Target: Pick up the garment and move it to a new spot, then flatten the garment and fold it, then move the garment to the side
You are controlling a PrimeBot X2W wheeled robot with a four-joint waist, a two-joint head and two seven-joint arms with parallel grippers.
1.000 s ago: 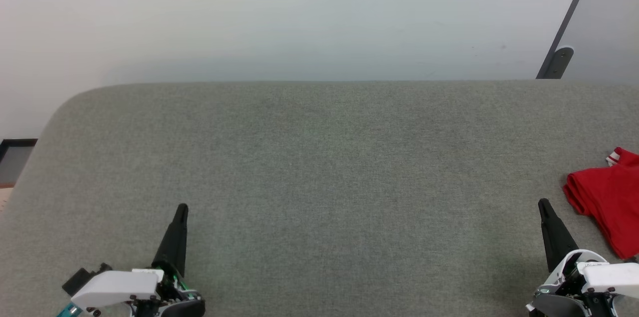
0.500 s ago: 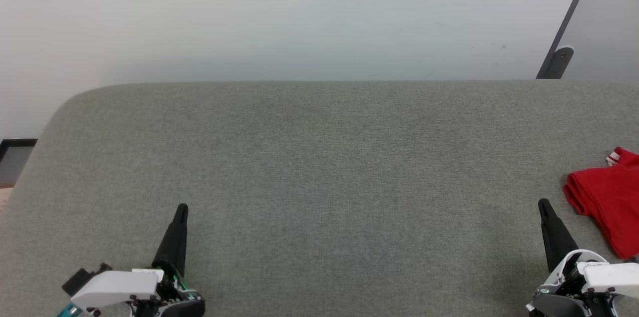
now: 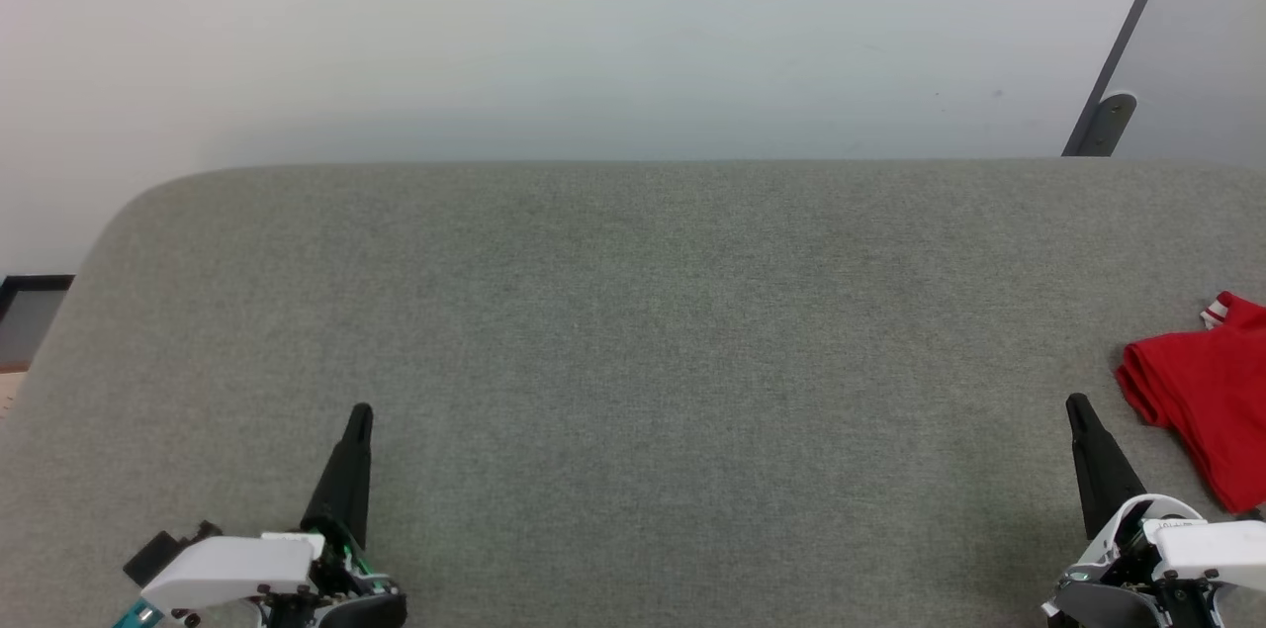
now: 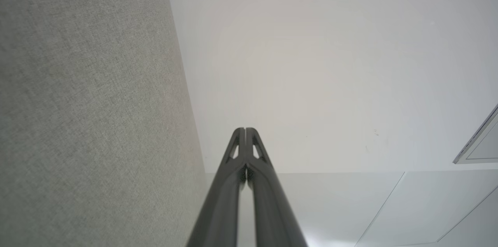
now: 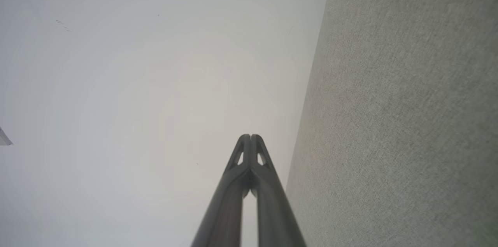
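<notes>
The red garment [image 3: 1207, 396] lies folded at the right edge of the grey fabric table [image 3: 633, 331] in the head view, a bit of red-white striped trim showing at its top, part of it cut off by the frame. My right gripper [image 3: 1076, 404] sits shut at the lower right, just left of the garment and apart from it. At the lower left my left gripper [image 3: 361, 413] is shut and holds nothing. The wrist views show each pair of fingertips pressed together: left gripper [image 4: 245, 130], right gripper [image 5: 250, 137].
A white wall stands behind the table's far edge. A grey slanted bar with a bracket [image 3: 1113, 114] rises at the upper right. The table's rounded far-left corner [image 3: 148, 203] drops off toward a dark floor strip [image 3: 30, 287].
</notes>
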